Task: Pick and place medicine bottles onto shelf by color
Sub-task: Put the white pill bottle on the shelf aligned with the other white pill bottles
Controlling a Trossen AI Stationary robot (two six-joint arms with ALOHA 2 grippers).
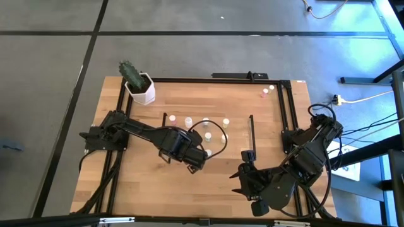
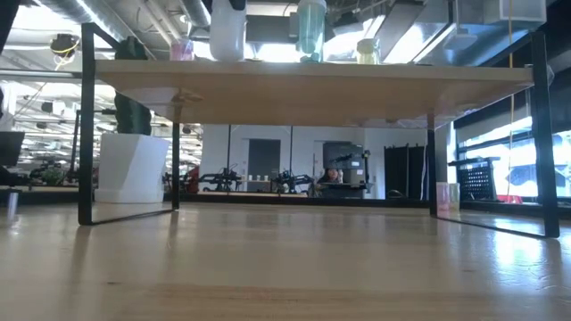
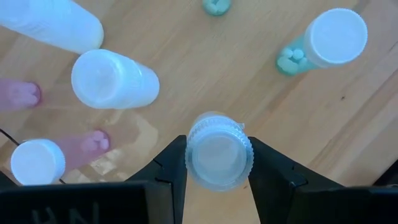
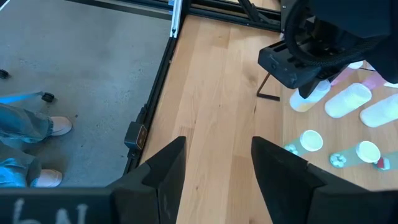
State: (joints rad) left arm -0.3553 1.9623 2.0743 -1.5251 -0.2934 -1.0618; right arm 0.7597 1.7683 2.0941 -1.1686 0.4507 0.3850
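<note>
I see the shelf [image 1: 218, 135] near the middle of the table [image 1: 151, 189], with several bottles [image 1: 188, 121] standing on it, spread toward its left half. My left gripper [image 1: 197, 165] sits over the shelf's front left part, its jaws either side of one upright bottle [image 3: 219, 149]; other bottles stand just beyond it. My right gripper [image 1: 243, 173] is off the shelf's front right end, over bare table, apart from any bottle. The pot [image 1: 141, 89] stands at the table's back left corner. Two more bottles [image 1: 267, 91] stand at the back right corner, well apart from the shelf.
</note>
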